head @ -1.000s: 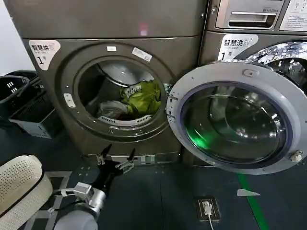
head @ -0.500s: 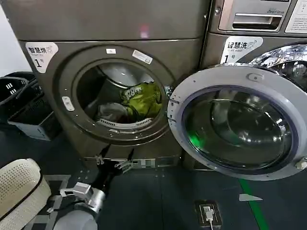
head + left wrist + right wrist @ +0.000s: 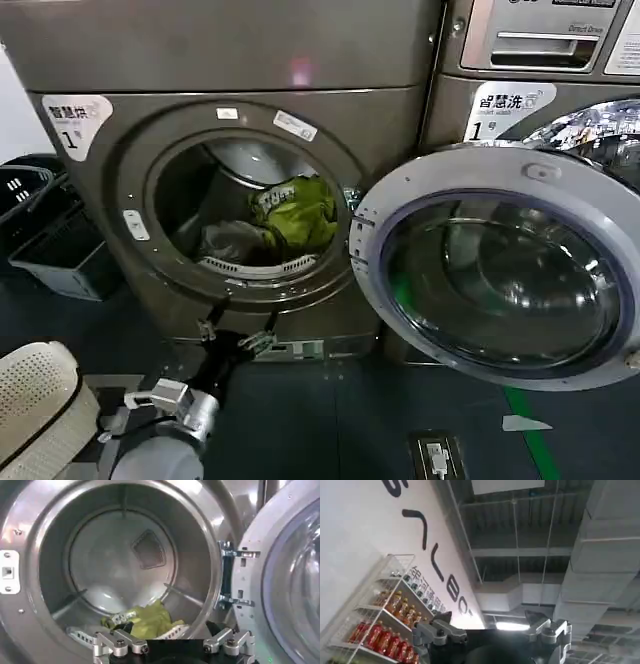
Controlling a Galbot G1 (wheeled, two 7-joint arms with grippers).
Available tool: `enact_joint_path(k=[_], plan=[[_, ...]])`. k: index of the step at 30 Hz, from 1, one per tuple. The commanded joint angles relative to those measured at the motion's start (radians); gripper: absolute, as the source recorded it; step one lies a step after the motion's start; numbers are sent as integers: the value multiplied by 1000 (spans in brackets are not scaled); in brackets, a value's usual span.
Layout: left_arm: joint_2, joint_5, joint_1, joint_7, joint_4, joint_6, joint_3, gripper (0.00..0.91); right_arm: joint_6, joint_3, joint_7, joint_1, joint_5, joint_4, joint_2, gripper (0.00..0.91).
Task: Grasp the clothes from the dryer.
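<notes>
Bronze dryer nearer, left hand raised, fingers spread, clothes unmoved

The dryer stands at left, with a second machine just beside it on the right. The dryer's door hangs swung to the right, in front of the second machine. Inside the drum lie the clothes, heaped low and toward the right. The left gripper sits below the porthole, in front of the dryer's base, fingers spread and pointed toward the opening. Baskets stand on the floor to the dryer's left; another basket lies nearer, at lower left. A floor socket lies below the door.
</notes>
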State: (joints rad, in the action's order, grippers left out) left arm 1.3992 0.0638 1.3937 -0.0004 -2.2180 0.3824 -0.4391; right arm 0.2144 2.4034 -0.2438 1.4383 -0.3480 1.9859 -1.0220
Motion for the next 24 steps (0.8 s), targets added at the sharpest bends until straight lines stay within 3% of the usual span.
enact_joint_path(k=[1, 24], plan=[[0, -32, 3, -13, 2, 25, -2, 907, -1, 2, 0, 2, 0, -1, 0, 907], [-7, 14, 2, -21, -32, 97, 3, 907, 0, 12, 3, 9, -2, -4, 5, 907]])
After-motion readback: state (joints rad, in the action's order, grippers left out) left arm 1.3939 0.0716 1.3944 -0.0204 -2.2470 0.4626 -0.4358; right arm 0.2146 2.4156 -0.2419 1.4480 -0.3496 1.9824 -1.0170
